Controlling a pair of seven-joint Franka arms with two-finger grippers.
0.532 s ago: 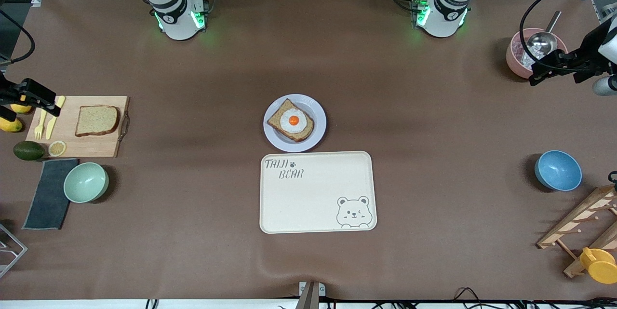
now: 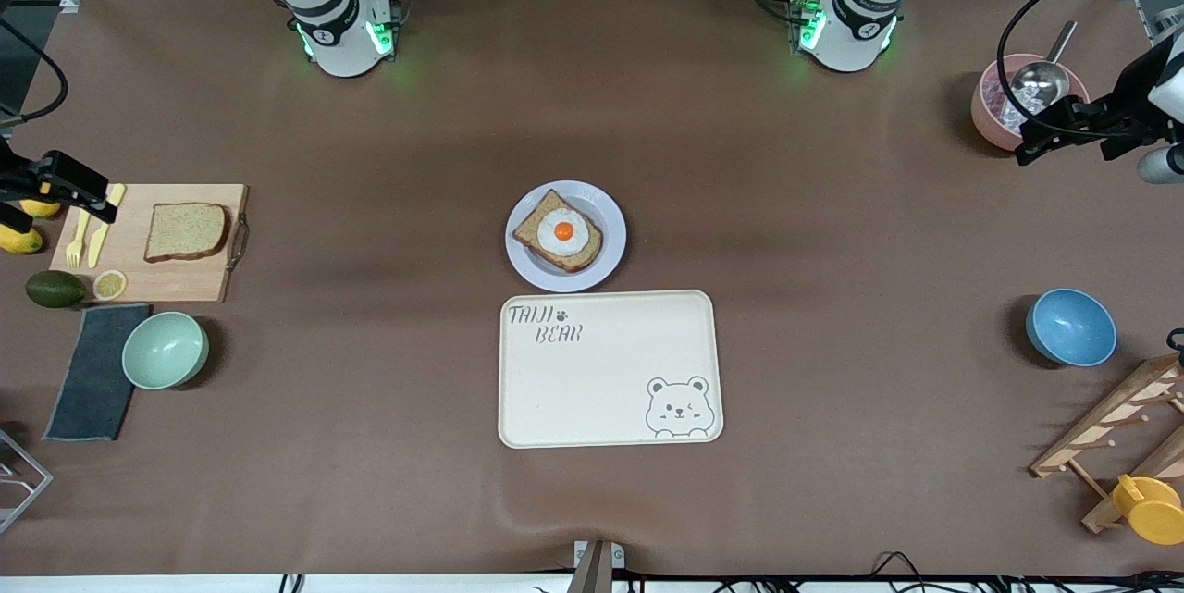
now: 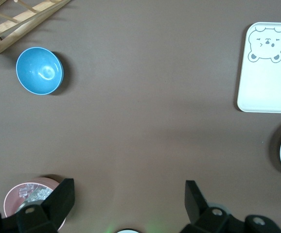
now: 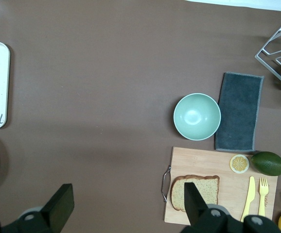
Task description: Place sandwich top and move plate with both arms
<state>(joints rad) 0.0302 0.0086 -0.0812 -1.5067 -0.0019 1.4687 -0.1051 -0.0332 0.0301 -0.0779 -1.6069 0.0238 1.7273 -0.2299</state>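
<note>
The plate (image 2: 565, 236), bearing a bread slice topped with a fried egg (image 2: 563, 231), is set at the table's middle, with the tray (image 2: 610, 368) just beside it and nearer to the front camera. The sandwich top (image 2: 185, 231) is laid on a cutting board (image 2: 148, 242) at the right arm's end of the table, beside a fork (image 2: 77, 240) and a lemon slice (image 2: 109, 284). A bowl (image 2: 165, 350) and a cloth (image 2: 92, 371) are placed nearer to the camera than the board.
</note>
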